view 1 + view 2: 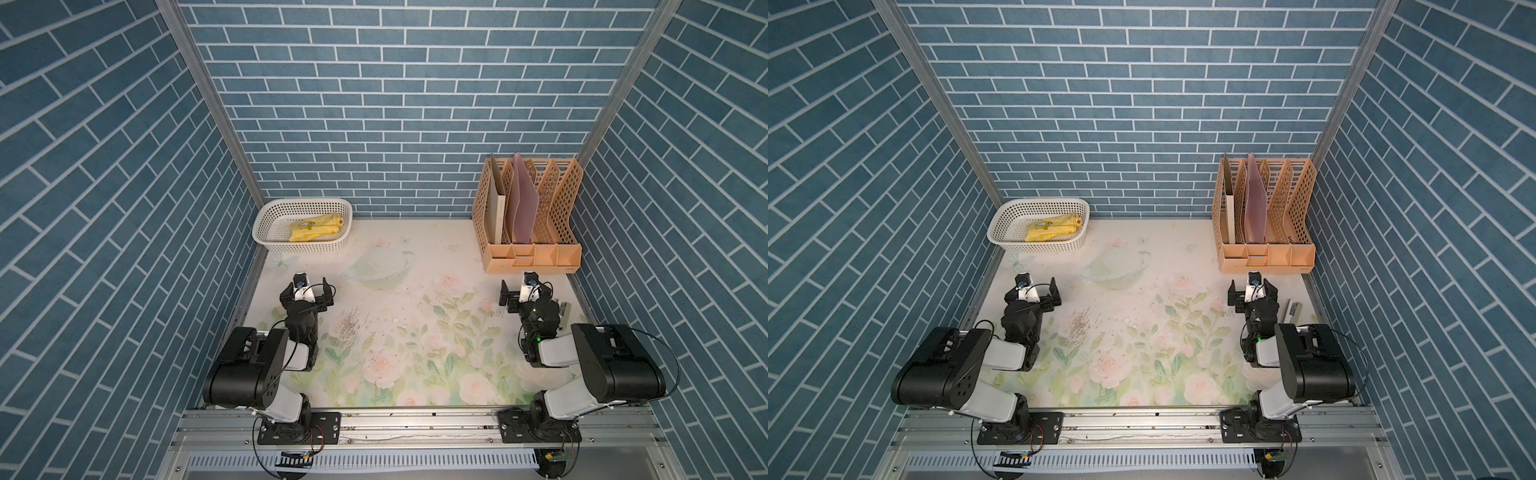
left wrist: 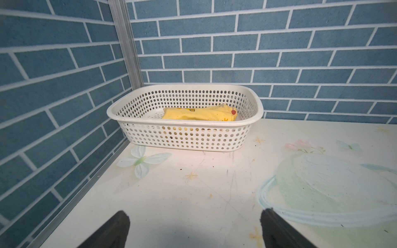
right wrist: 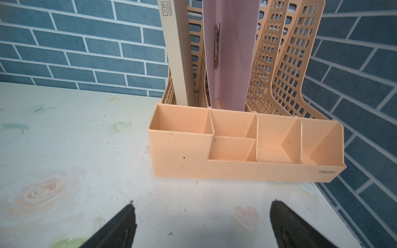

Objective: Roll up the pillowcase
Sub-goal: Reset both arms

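Observation:
The pillowcase (image 1: 316, 226) (image 1: 1052, 227) (image 2: 199, 113) is a rolled yellow bundle with a printed pattern. It lies inside the white perforated basket (image 1: 303, 248) (image 1: 1038, 248) (image 2: 184, 137) at the back left corner. My left gripper (image 1: 308, 288) (image 1: 1034, 289) (image 2: 195, 213) hovers over the table in front of the basket, open and empty, well short of the cloth. Over at the right side, my right gripper (image 1: 525, 289) (image 1: 1252, 287) (image 3: 203, 205) is open and empty too, facing the desk organiser.
A peach desk organiser (image 1: 532, 254) (image 1: 1266, 255) (image 3: 247, 169) with upright folders stands at the back right. A small grey object (image 1: 564, 309) (image 1: 1293, 309) lies beside the right arm near the table's right edge. Blue brick walls close in three sides of the floral-covered table (image 1: 415, 316).

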